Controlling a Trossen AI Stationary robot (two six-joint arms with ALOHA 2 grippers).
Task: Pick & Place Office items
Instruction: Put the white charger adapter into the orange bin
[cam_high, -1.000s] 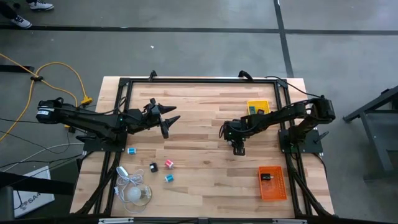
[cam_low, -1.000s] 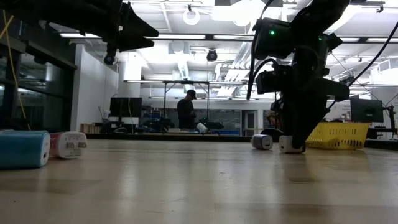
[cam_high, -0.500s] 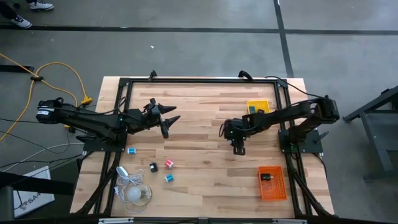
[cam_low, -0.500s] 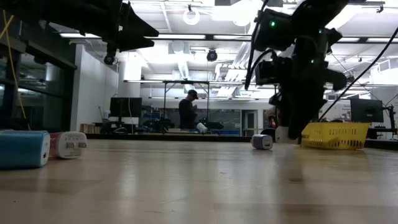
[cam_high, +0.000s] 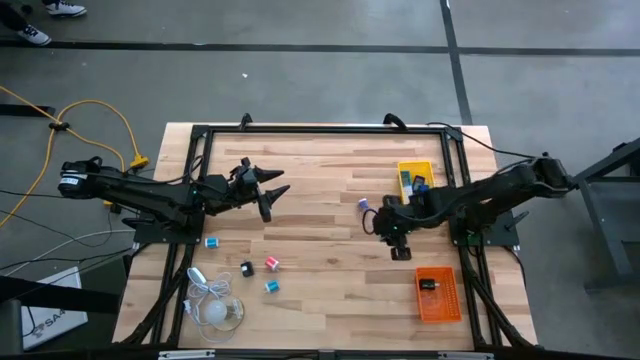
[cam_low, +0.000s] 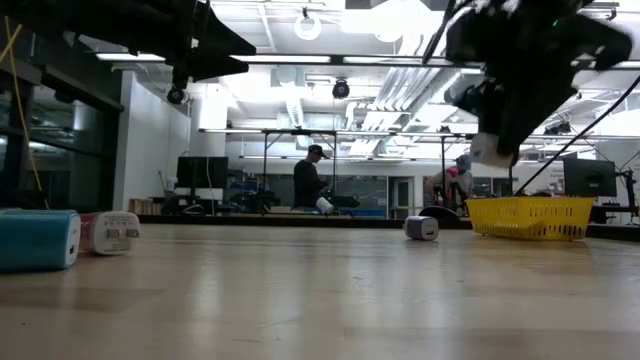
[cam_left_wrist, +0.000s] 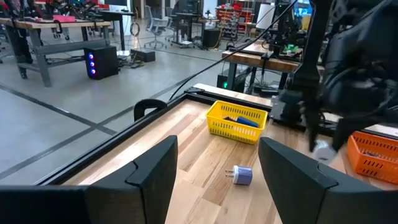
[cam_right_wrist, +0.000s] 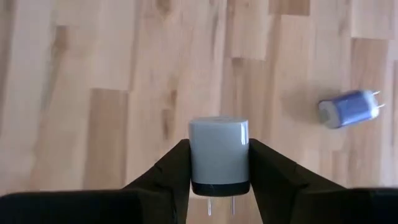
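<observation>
1. Left claw (cam_high: 268, 190) hangs over the counter's left half, fingers spread, holding nothing; it waits.
2. Near the counter's front-left corner: a blue plug (cam_high: 211, 242), black piece (cam_high: 246, 268), pink-red plug (cam_high: 271, 263) and teal plug (cam_high: 270, 286), apart from one another. A white bulb with coiled cord (cam_high: 215, 308) lies just beside them, nearest the corner.
3. Purple plug (cam_right_wrist: 348, 109) lies on its side mid-counter, prongs out, near the right claw.
4. Right claw (cam_right_wrist: 219, 163) is off the counter, right of centre, pinching a white charger plug (cam_right_wrist: 219, 152) by its flat sides, prongs pointing back toward the wrist.
5. Judgement: the plug is light, rigid, smooth plastic; the flat faces are the place to grip, since the rounded edges could slip or twist.
6. Yellow tray (cam_high: 415, 177) sits toward the back-right, orange tray (cam_high: 438, 293) toward the front-right. Nothing appears to block either route; the tray walls need clearing.
</observation>
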